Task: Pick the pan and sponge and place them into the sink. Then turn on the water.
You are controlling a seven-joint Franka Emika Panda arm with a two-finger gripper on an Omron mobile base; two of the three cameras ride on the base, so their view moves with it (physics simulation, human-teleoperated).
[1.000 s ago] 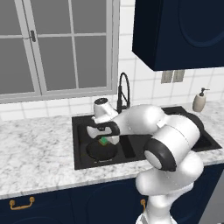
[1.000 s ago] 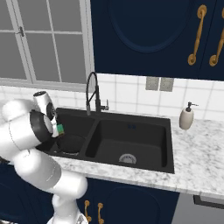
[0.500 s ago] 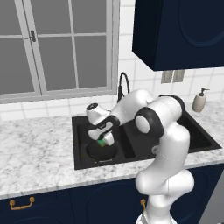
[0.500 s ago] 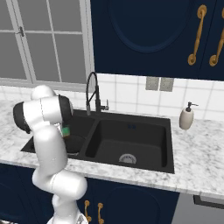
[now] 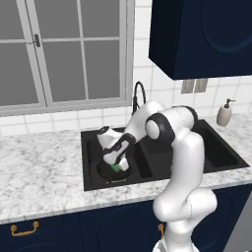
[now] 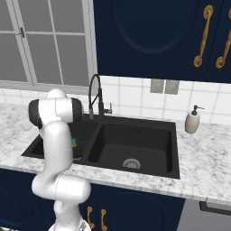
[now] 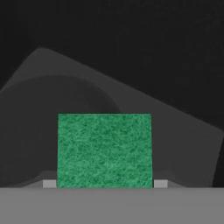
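Down in the sink's [image 5: 91, 184] left basin, the gripper [image 5: 117, 166] hangs low over the pan [image 5: 104, 173], its fingers clamped on the sponge [image 5: 116, 168]. From the hand camera the green sponge [image 7: 105, 150] sits at 6 o'clock, squeezed between both fingertips [image 7: 49, 183]. Behind the sink, at 12 o'clock, stands the faucet [image 5: 138, 95]; a soap bottle [image 5: 224, 113] waits at 3 o'clock.
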